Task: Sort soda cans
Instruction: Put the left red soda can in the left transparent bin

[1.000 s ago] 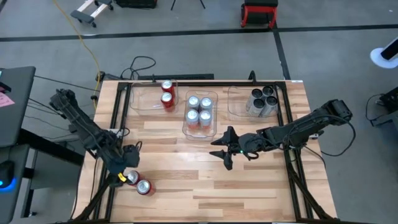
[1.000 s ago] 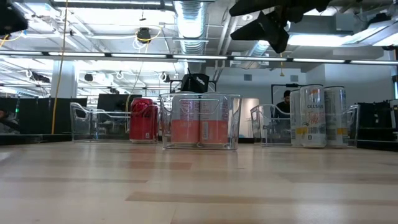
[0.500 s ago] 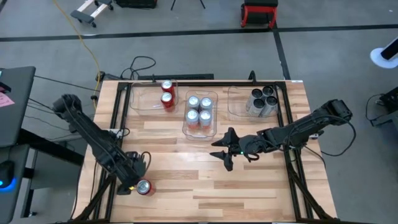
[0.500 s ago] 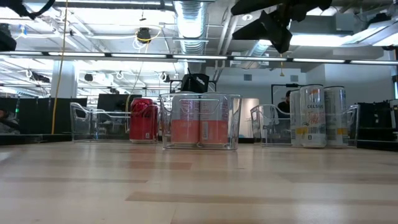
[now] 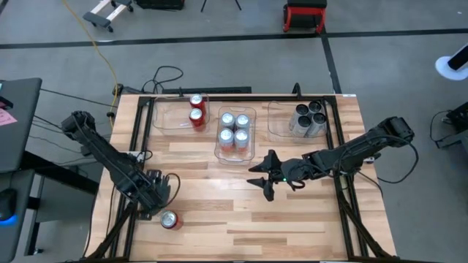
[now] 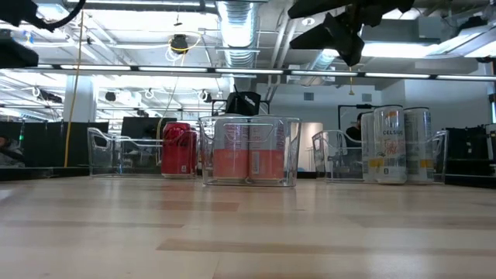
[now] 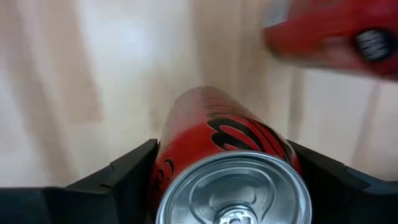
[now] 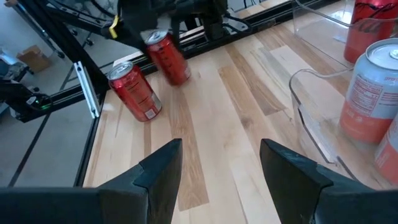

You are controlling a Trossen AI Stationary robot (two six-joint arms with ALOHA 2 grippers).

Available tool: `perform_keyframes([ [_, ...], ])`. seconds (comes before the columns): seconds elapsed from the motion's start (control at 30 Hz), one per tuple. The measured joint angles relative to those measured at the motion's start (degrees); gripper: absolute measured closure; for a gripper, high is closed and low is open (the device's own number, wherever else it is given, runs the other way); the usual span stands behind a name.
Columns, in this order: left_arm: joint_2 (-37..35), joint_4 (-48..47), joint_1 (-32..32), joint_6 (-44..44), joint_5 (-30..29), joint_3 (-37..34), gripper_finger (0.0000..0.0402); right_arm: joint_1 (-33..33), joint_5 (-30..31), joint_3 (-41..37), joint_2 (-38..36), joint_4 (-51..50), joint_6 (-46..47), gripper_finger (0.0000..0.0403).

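Two red soda cans are near the table's near left corner. My left gripper (image 5: 156, 196) points down over one of them (image 7: 230, 140) and is shut on it, hiding it in the high view. The other red can (image 5: 170, 219) stands free just beside it, toward the near edge. My right gripper (image 5: 262, 180) hangs open above the middle of the table, holding nothing. At the far side stand three clear bins: the left bin (image 5: 170, 115) holds two red cans, the middle bin (image 5: 235, 152) several silver-topped cans, and the right bin (image 5: 281, 120) several dark-topped cans. My left gripper has the red can's upper body between its two fingers, one finger on each side (image 7: 160, 165), just below the silver top. The fingers come from above, pointing down. The can hangs upright with its bottom (image 8: 180, 79) just off the table.
A black frame rail (image 5: 139, 131) runs along the table's left side, close to the two cans. Bare wood lies between the near cans and the bins. Cables trail off the far left corner.
My left gripper has come down and moved a little toward the table's right, onto the nearer-left red can, which it now covers in the high view. The free red can stands where it stood; the gripped one is being lifted.
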Motion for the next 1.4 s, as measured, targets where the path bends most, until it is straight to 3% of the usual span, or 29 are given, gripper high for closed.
perform_keyframes([
  [0.07,-0.79,-5.03,1.37,1.11,-3.07,1.87,0.0104,-0.01,0.0,0.0,0.0,0.01,-0.04,0.0168],
  [0.27,-4.25,-18.89,10.38,8.78,-23.12,12.83,0.0104,-0.15,0.0,0.0,0.0,0.07,-0.36,0.0168],
  [0.5,-7.43,-12.92,29.79,19.72,-33.68,23.56,0.0104,-0.39,0.0,0.0,0.0,0.11,-0.83,0.0168],
  [0.63,-7.45,-4.01,41.88,27.31,-33.01,24.66,0.0104,-0.39,0.0,0.0,0.0,0.22,-1.45,0.0168],
  [0.93,-0.5,5.37,65.9,40.68,-21.76,24.66,0.0104,-0.39,-0.02,0.0,0.0,0.24,-1.45,0.0168],
  [1.1,2.76,10.85,76.22,44.54,-12.35,24.66,0.0104,-0.34,-0.02,0.0,0.0,0.22,-1.45,0.0168],
  [1.3,5.3,11.39,85.7,48.17,-11.74,24.66,0.0104,-0.24,-0.02,0.0,0.0,-0.06,-1.45,0.0168],
  [1.4,6.47,10.23,89.57,49.59,-8.56,24.66,0.0104,-0.24,-0.02,0.0,0.0,-0.51,-1.43,0.0168],
])
